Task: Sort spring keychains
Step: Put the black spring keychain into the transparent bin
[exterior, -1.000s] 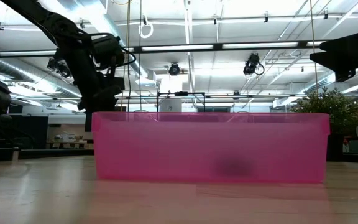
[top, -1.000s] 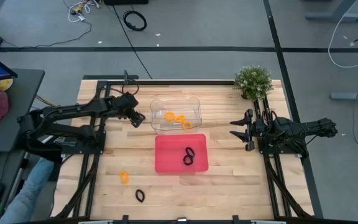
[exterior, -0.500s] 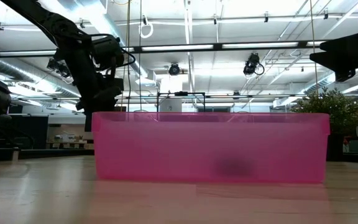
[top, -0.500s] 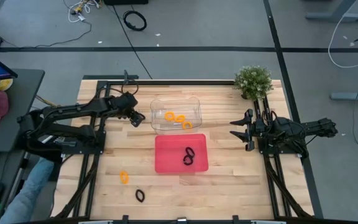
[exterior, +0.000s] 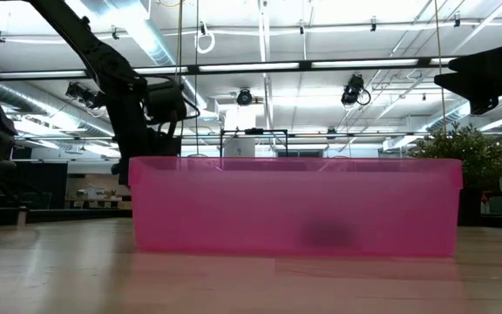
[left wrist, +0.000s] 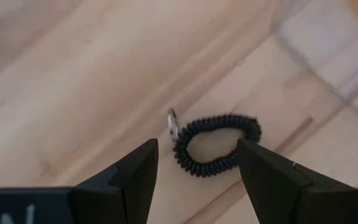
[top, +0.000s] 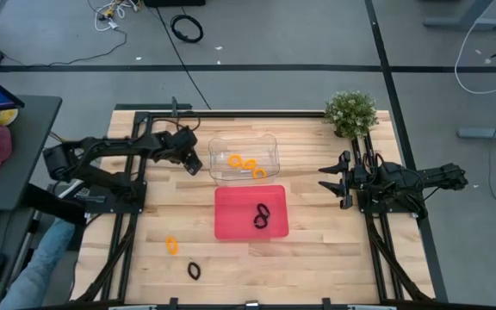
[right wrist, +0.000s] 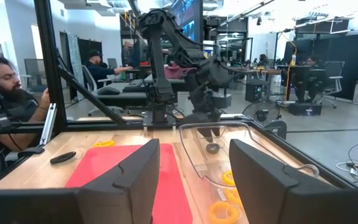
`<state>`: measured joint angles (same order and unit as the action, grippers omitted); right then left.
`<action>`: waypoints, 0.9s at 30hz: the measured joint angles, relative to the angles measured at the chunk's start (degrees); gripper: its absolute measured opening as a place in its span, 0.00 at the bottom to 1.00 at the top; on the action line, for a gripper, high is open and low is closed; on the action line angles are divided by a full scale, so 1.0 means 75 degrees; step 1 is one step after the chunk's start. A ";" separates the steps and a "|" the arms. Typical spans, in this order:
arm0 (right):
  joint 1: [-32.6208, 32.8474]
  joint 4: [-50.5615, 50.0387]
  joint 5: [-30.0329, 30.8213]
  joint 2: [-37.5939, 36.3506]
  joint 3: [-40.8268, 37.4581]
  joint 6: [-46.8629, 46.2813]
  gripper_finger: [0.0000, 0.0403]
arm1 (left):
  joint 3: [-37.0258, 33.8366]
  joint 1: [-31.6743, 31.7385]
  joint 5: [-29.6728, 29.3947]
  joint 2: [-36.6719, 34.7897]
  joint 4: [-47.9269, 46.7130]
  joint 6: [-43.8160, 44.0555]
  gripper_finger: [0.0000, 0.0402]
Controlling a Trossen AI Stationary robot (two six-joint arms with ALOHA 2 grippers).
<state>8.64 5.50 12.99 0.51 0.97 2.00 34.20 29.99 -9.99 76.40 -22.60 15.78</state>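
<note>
black keychain under left gripper: a black coil [left wrist: 216,145] with a small metal ring lies flat on the wood just beside the clear bin's left wall, untouched, framed between the left fingers.
orange keychains in clear bin: three orange coils [top: 246,163] lie inside the clear bin [top: 269,142], which stands just behind the red tray.
black keychains in red tray: two black coils [top: 261,215] lie in the red tray [top: 231,215], toward its right side.
loose keychains: one orange coil [top: 172,245] and one black coil [top: 194,270] lie on the table [top: 317,250], in front of and left of the red tray, apart from each other.
left gripper: the left gripper [top: 193,164] hovers at the clear bin's left side, fingers spread apart, clamped on nothing.
right gripper: the right gripper [top: 327,178] waits well right of the red tray, fingers apart, empty.
change: the left arm's shoulder and elbow have shifted since half a second ago; its gripper has edged slightly nearer the bin. keychains and right arm unchanged.
writing: a pale letter shows on the left gripper body, too cut off to read.
surroundings: a potted plant [top: 350,112] stands at the table's back right corner.
</note>
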 joint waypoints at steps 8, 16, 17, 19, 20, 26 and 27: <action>0.0001 0.0000 -0.0001 0.0000 0.0000 0.0000 0.49 | -0.0003 0.0146 0.0022 0.0794 0.0414 -0.0074 0.55; 0.0000 0.0000 -0.0002 0.0000 0.0000 0.0001 0.49 | 0.0031 0.0143 0.0019 0.1331 0.0758 -0.0251 0.54; 0.0002 0.0000 0.0000 0.0000 0.0000 0.0003 0.49 | 0.0029 0.0143 0.0025 0.1334 0.0762 -0.0254 0.54; 0.0003 0.0000 0.0000 0.0000 0.0000 0.0003 0.49 | 0.0026 0.0143 0.0039 0.1335 0.0768 -0.0266 0.51; 0.0003 0.0000 0.0000 0.0000 0.0000 0.0003 0.49 | 0.0026 0.0143 0.0059 0.1339 0.0779 -0.0349 0.48; 0.0001 0.0000 0.0000 0.0000 0.0000 0.0002 0.49 | 0.0065 0.0200 0.0515 0.1344 0.0747 -0.0968 0.18; 0.0000 0.0000 -0.0002 0.0000 0.0000 0.0003 0.49 | 0.0111 0.0224 0.0636 0.1347 0.0701 -0.0997 0.11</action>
<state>8.64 5.50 12.98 0.51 0.97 2.02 35.02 31.67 -5.22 86.50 -17.34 8.30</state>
